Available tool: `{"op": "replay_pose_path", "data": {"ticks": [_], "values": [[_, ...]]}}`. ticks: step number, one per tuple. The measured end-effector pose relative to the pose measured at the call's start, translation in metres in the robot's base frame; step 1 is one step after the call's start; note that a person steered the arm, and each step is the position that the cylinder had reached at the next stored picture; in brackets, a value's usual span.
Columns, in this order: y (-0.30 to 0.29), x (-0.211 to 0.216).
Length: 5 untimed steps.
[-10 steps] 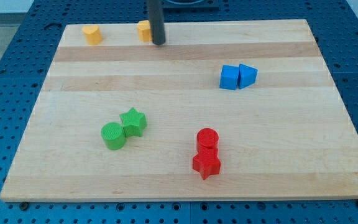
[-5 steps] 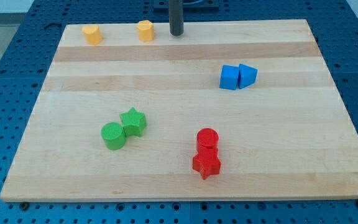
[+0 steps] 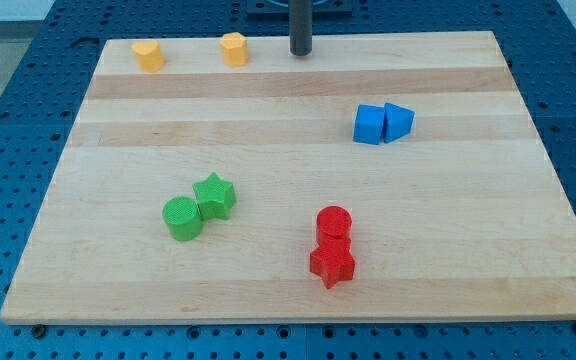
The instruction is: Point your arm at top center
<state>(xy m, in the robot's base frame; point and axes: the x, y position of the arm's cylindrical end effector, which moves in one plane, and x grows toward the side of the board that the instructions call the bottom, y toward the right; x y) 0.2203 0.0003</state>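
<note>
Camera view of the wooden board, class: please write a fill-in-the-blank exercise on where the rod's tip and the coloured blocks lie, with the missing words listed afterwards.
1. My tip rests near the view's ___ edge of the wooden board.
2. The block nearest my tip is ___ in colour, the yellow block on its left in the view.
3. The green star touches the green ___.
4. The red cylinder sits just above the red ___.

Missing words: top; yellow; cylinder; star

Pale wooden board [image 3: 298, 170], light grain in lengthwise strips, on a blue perforated surface [image 3: 8, 150]. Dark rod, my tip [image 3: 300, 53]. Two yellow-orange blocks [image 3: 148, 55] [image 3: 233, 49]. Blue cube [image 3: 369, 125], blue wedge [image 3: 399, 121]. Green cylinder [image 3: 181, 218], green star [image 3: 215, 196]. Red cylinder [image 3: 334, 223], red star [image 3: 332, 263].
</note>
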Motion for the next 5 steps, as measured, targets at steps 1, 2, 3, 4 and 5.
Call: {"op": "replay_pose_path", "data": {"ticks": [1,2,3,4,5], "values": [[0.002,-0.008],[0.006,-0.010],[0.011,-0.010],[0.017,-0.010],[0.023,-0.011]]}}
